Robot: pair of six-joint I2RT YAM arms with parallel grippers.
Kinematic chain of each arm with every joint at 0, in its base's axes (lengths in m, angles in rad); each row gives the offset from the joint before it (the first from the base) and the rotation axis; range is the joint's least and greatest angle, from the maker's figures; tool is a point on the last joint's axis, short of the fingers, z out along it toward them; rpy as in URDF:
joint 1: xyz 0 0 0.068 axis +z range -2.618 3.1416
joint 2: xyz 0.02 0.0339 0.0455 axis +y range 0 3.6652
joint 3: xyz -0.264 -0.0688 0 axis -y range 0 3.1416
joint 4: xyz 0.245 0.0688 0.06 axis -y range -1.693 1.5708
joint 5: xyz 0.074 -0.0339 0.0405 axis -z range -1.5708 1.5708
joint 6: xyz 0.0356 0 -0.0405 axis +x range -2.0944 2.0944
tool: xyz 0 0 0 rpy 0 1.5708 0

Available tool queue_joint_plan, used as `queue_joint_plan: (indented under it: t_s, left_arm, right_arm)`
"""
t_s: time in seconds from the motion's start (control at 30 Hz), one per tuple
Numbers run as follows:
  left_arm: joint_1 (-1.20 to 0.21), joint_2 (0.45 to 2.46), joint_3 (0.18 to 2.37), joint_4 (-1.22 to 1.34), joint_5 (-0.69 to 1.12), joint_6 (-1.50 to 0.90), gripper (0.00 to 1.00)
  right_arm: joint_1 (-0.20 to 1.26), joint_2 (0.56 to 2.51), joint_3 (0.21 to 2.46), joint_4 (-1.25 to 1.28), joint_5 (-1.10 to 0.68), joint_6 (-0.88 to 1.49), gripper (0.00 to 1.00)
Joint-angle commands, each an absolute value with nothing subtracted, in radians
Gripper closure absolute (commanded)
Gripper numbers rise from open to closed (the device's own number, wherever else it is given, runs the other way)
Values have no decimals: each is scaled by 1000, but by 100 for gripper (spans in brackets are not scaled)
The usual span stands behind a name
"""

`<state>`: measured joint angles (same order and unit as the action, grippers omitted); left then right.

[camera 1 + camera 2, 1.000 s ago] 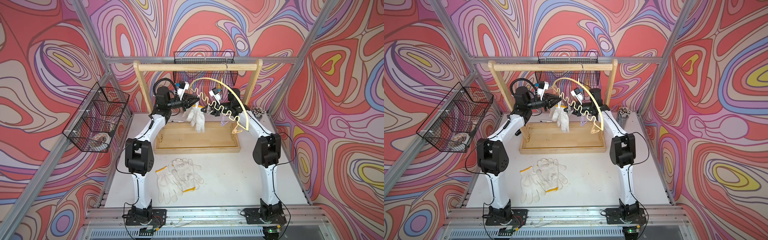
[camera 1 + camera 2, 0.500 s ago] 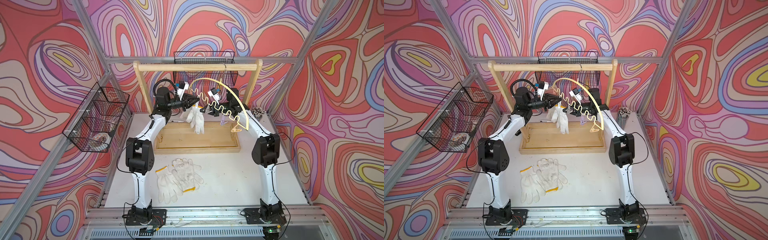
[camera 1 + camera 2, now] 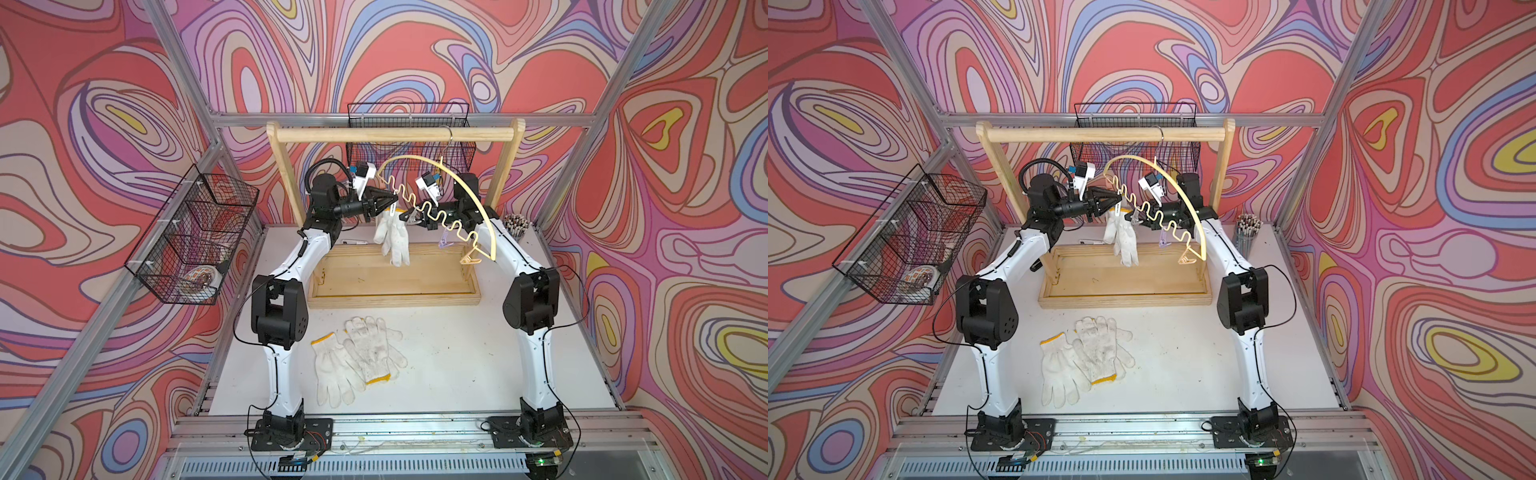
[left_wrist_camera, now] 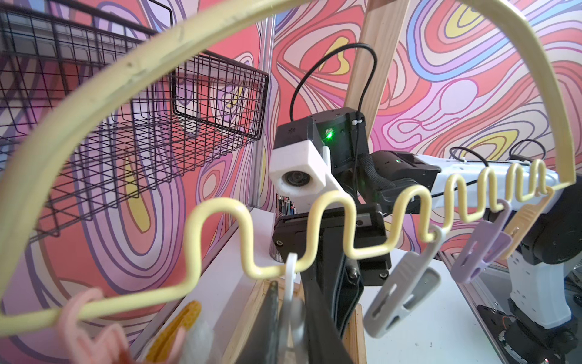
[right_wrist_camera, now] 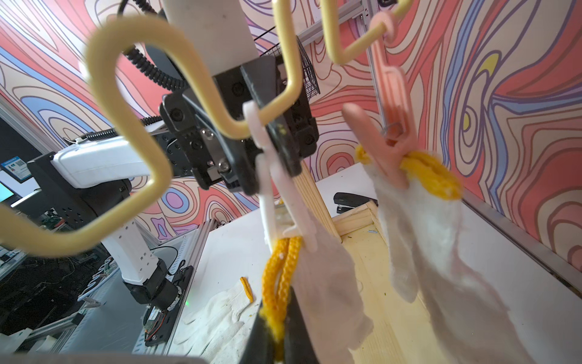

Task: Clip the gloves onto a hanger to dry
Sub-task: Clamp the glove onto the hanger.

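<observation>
Left pincer (image 3: 395, 199) is closed narrowly on the upper end of a white clip (image 5: 266, 195), and the right pincer (image 5: 278, 337), facing it, pinches the yellow cuff of one glove (image 5: 327, 283). The table (image 3: 457, 353) carries a wooden rail frame (image 3: 395, 135) (tray base, one round bar). From that bar the hanger (image 4: 129, 67) hangs by its metal hook. A second glove (image 5: 425, 227) dangles fingers down beside the held one; loose gloves (image 3: 353, 357) lie overlapped on the table. The white clip sits at the held cuff, seemingly biting it, though blur hides the contact; a pink clip (image 5: 393, 126) grips the second glove's cuff.
</observation>
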<state>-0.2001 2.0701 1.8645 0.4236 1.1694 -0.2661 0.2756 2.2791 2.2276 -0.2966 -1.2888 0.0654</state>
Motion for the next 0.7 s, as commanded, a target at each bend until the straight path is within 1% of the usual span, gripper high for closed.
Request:
queue_joint_plan:
  t_s: [0.0, 0.67]
  left_arm:
    - [-190, 2089, 1864, 459, 1196, -282, 100]
    - [-189, 2108, 1880, 541, 1170, -350, 100]
  right_arm:
    - [279, 2307, 2271, -261, -1298, 82, 100]
    - [303, 2330, 2278, -278, -1318, 86, 100]
